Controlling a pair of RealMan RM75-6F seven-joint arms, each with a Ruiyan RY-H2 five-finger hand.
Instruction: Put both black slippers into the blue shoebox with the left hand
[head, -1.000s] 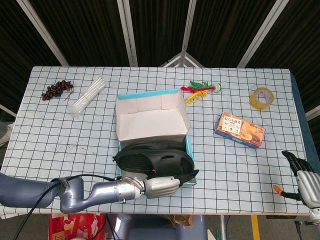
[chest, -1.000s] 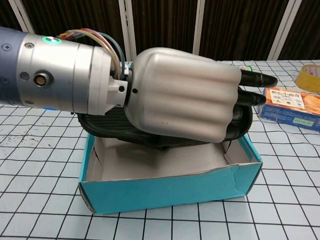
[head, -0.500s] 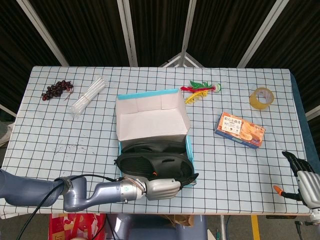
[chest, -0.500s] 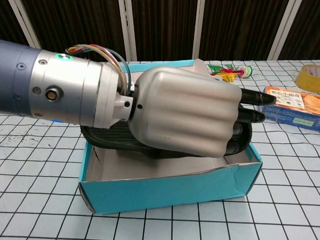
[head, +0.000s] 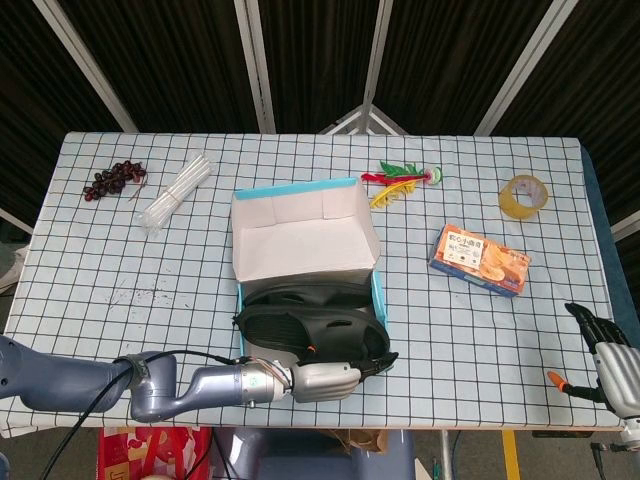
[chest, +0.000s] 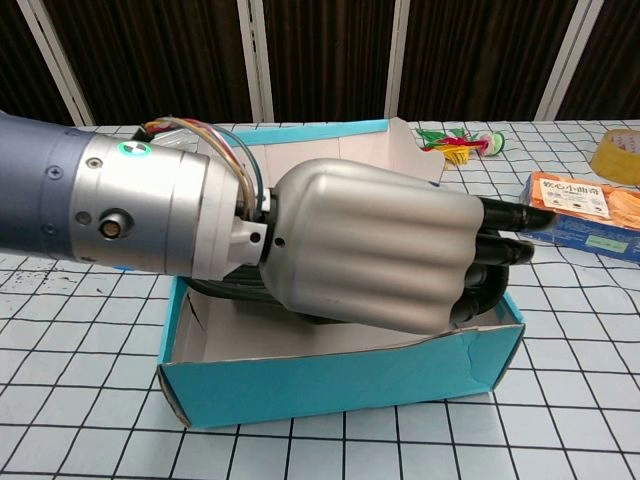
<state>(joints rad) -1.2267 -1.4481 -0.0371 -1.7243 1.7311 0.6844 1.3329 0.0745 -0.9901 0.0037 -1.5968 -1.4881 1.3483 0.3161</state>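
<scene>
At the near table edge, the left hand (chest: 375, 255) is positioned over the open blue shoebox (chest: 340, 385). Its fingers (chest: 505, 213) are curled around a black slipper (head: 305, 325), which is gripped and held partly inside the box; in the head view the slipper spans most of the box interior, with its right end at the right wall. Whether a second slipper lies beneath it cannot be told, since the hand and the upper slipper cover the box floor.

The step in hand is judged to be the lowering and release of the slipper. For a clean result, the slipper should be kept level and lowered until its sole is supported before the fingers are opened. The end nearest the right wall should be cleared inward so that it is not left riding on the rim. The hand should then be lifted straight upward so that the thin cardboard walls are not caught and the box is not dragged.

The right hand (head: 605, 350) is seen at the far right table edge, with fingers apart and nothing held.

Farther back, the raised box lid (head: 300, 235) stands behind the box. An orange and blue snack box (chest: 590, 205) carries printed characters, which are too small to be read. No other legible writing is visible.
</scene>
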